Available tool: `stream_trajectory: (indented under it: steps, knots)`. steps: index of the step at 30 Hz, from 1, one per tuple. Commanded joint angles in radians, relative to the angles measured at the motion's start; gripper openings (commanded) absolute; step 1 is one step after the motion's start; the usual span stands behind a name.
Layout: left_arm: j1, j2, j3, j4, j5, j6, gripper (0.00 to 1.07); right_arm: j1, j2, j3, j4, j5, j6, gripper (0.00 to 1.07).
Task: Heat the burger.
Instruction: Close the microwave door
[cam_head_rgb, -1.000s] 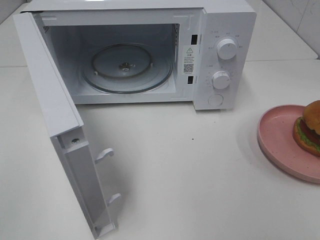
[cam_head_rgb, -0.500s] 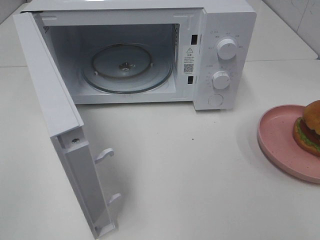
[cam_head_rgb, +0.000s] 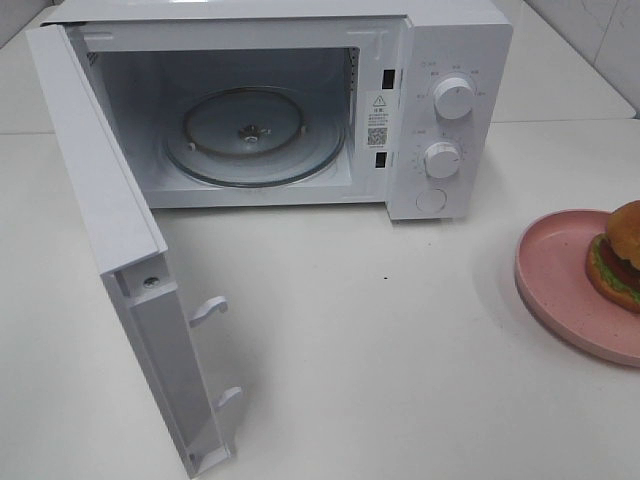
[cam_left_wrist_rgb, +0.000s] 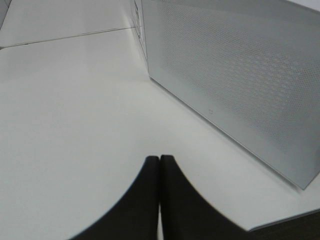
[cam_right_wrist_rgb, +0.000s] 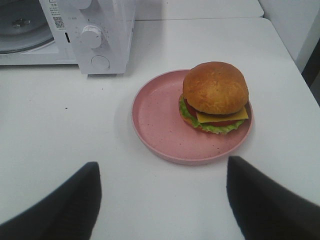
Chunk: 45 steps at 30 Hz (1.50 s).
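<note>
Burger (cam_right_wrist_rgb: 215, 95) beyond parted fingers (cam_right_wrist_rgb: 67, 205)

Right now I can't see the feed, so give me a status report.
Left gripper shut, empty. Right gripper open, facing the burger on its plate. Microwave door open, turntable bare. Nothing in the way.

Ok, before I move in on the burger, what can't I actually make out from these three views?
- Burger and pink plate: the exterior high view cuts off their right side at the frame edge; the right wrist view shows them whole.
- Microwave dial markings: too small to read in any view.
- Microwave door: the left wrist view shows only its mesh face, cropped.
- Both arms: out of the exterior high view.
</note>
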Motion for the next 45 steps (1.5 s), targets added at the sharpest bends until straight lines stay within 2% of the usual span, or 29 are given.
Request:
stream_trajectory:
  steps: [1,4,10,20,23,24,26,27,28,32,33,35,38,40,43,45]
  knots:
    - [0.002,0.002,-0.007,0.016,-0.033,0.044,0.00,-0.004,-0.022,0.004,0.001,-0.019,-0.005,0.67]
    - [0.002,0.051,-0.019,0.017,-0.091,0.075,0.00,-0.004,-0.022,0.004,0.001,-0.019,-0.005,0.67]
    - [0.002,0.160,-0.019,0.000,-0.215,0.075,0.00,-0.004,-0.022,0.004,0.001,-0.019,-0.005,0.67]
    - [0.002,0.510,-0.019,-0.048,-0.475,0.075,0.00,-0.004,-0.022,0.004,0.001,-0.019,-0.005,0.67]
    - [0.002,0.572,-0.019,-0.054,-0.534,0.076,0.00,-0.004,-0.022,0.004,0.001,-0.019,-0.005,0.67]
    - [0.002,0.643,-0.019,-0.055,-0.592,0.076,0.00,-0.004,-0.022,0.004,0.001,-0.019,-0.005,0.67]
    - [0.002,0.671,-0.019,-0.055,-0.615,0.077,0.00,-0.004,-0.022,0.004,0.001,-0.019,-0.005,0.67]
    - [0.002,0.742,-0.019,-0.055,-0.669,0.079,0.00,-0.004,-0.022,0.004,0.001,-0.019,-0.005,0.67]
    - [0.002,0.742,-0.019,-0.055,-0.669,0.079,0.00,-0.004,-0.022,0.004,0.001,-0.019,-0.005,0.67]
    - [0.002,0.919,-0.019,-0.055,-0.829,0.079,0.00,-0.004,-0.022,0.004,0.001,-0.019,-0.005,0.67]
    - [0.002,0.919,-0.019,-0.055,-0.829,0.079,0.00,-0.004,-0.022,0.004,0.001,-0.019,-0.005,0.67]
    - [0.001,1.046,-0.019,-0.055,-0.957,0.079,0.00,-0.004,-0.022,0.004,0.001,-0.019,-0.005,0.67]
    - [0.001,1.078,-0.019,-0.055,-0.989,0.079,0.00,-0.004,-0.022,0.004,0.001,-0.019,-0.005,0.67]
    - [-0.014,1.197,-0.019,-0.055,-1.092,0.079,0.00,-0.004,-0.022,0.004,0.001,-0.019,-0.005,0.67]
    - [-0.025,1.225,-0.019,-0.055,-1.117,0.079,0.00,-0.004,-0.022,0.004,0.001,-0.019,-0.005,0.67]
    - [-0.061,1.293,-0.022,-0.054,-1.178,0.079,0.00,-0.004,-0.022,0.004,0.001,-0.019,-0.005,0.67]
